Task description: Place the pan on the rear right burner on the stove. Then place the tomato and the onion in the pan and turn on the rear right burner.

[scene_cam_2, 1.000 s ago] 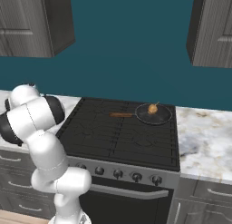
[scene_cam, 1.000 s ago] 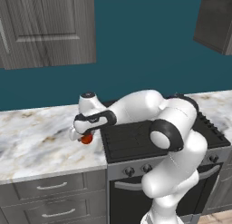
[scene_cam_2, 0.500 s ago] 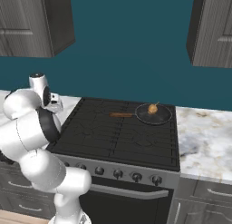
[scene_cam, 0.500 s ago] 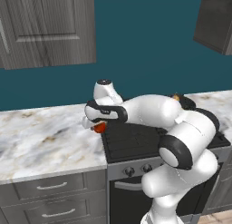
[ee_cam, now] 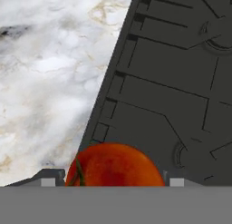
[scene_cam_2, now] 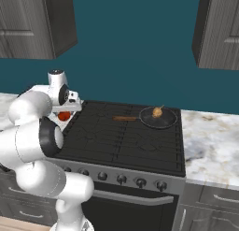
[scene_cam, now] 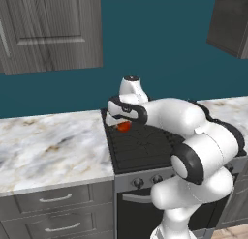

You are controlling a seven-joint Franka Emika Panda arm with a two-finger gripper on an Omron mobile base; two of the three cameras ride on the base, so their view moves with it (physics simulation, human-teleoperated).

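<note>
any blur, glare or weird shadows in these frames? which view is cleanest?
Left base view: sharp, flat even light, no glare; the glossy red round tomato sits shaded under the white hand. Right base view: cleanest, crisp edges on the small black frying pan and the tan onion in it. Hand view: soft, blocky rendering, tomato cropped at the bottom, marble counter bright but not blown out.

path: I hang over the left edge of the stove [scene_cam_2: 121, 141], its bare grates lying flat and open between me and the far right | obstacle: the pan [scene_cam_2: 158, 118] at the rear right, handle jutting left, the onion [scene_cam_2: 158, 112] inside | overhead: upper cabinets [scene_cam_2: 219, 29] hang well above the pan
</note>
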